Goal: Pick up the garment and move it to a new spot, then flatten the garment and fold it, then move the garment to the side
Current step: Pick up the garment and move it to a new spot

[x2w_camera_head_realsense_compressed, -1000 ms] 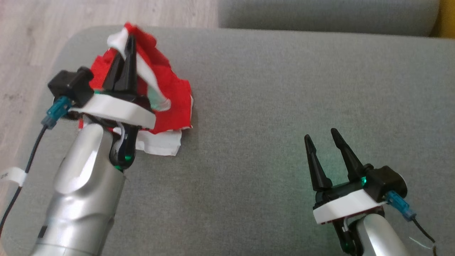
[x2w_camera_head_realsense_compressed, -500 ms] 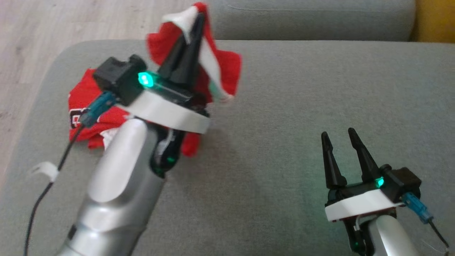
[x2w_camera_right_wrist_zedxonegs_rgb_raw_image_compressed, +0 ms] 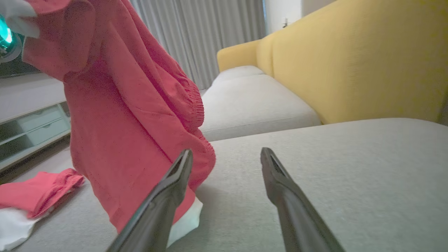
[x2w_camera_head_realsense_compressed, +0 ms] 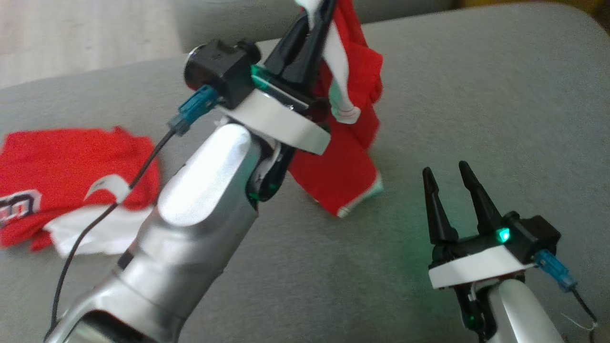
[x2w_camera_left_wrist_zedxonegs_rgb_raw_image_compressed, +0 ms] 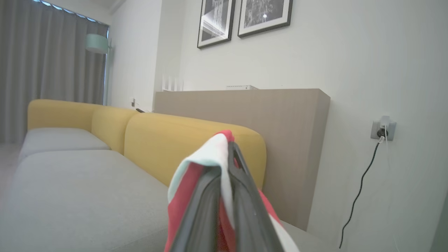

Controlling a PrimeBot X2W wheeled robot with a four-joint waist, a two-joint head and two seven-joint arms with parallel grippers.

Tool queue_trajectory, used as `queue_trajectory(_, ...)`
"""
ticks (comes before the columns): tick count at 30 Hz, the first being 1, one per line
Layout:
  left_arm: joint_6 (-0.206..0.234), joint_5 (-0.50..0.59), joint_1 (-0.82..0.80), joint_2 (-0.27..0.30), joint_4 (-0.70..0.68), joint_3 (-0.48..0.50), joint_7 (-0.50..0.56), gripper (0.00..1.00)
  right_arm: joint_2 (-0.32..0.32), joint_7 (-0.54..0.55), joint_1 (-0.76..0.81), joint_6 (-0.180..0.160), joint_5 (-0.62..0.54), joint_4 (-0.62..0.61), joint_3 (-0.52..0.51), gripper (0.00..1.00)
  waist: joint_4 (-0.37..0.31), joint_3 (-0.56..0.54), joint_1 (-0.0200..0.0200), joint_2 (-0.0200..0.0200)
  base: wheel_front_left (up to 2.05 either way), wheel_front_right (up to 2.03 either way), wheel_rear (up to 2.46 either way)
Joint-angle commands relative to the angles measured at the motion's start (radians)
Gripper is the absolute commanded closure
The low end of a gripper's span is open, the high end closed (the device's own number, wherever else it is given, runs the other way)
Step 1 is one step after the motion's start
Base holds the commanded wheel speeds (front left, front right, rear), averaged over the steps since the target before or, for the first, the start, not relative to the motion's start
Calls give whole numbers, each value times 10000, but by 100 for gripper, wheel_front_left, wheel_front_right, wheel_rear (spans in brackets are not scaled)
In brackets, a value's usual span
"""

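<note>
My left gripper point(x2w_camera_head_realsense_compressed: 320, 6) is shut on the white-trimmed edge of a red garment point(x2w_camera_head_realsense_compressed: 344, 166) and holds it up over the grey sofa cushion point(x2w_camera_head_realsense_compressed: 486, 95). The cloth hangs down, and its lower hem touches the cushion. In the left wrist view the closed fingers point(x2w_camera_left_wrist_zedxonegs_rgb_raw_image_compressed: 241, 196) pinch the red and white fabric point(x2w_camera_left_wrist_zedxonegs_rgb_raw_image_compressed: 210, 157). My right gripper point(x2w_camera_head_realsense_compressed: 443, 171) is open low at the right, a short way from the hanging hem. In its wrist view the garment point(x2w_camera_right_wrist_zedxonegs_rgb_raw_image_compressed: 129, 115) hangs just left of the open gripper point(x2w_camera_right_wrist_zedxonegs_rgb_raw_image_compressed: 225, 154).
A second red and white garment point(x2w_camera_head_realsense_compressed: 57, 166) lies crumpled on the cushion's left end; the right wrist view shows that heap point(x2w_camera_right_wrist_zedxonegs_rgb_raw_image_compressed: 38, 189) too. A yellow backrest point(x2w_camera_right_wrist_zedxonegs_rgb_raw_image_compressed: 350, 63) runs along the far side. Wooden floor point(x2w_camera_head_realsense_compressed: 71, 33) lies beyond the cushion's left edge.
My left gripper has lifted the garment and carried it rightward, off the other red garment, which stays at the left. The head camera has shifted. The right gripper stays open and is moving.
</note>
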Motion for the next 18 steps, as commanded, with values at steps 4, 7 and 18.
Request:
queue_trajectory(4, 361, -547, -1038, 58, 537, -576, -308, 0, -47, -109, -562, 77, 97, -417, 397, 0, -1360, 577, 0, 0, 0, 0, 0)
queue_trajectory(7, 475, -702, -1263, 57, 1233, -1199, -425, 0, -47, -109, -670, 77, 172, -486, 481, 0, -1714, 749, 0, 0, 0, 0, 0)
queue_trajectory(18, 284, -1719, -1509, 56, 2658, -2985, -285, 0, -47, -109, -650, 77, 92, -508, 226, 0, -1204, 651, 0, 0, 0, 0, 0)
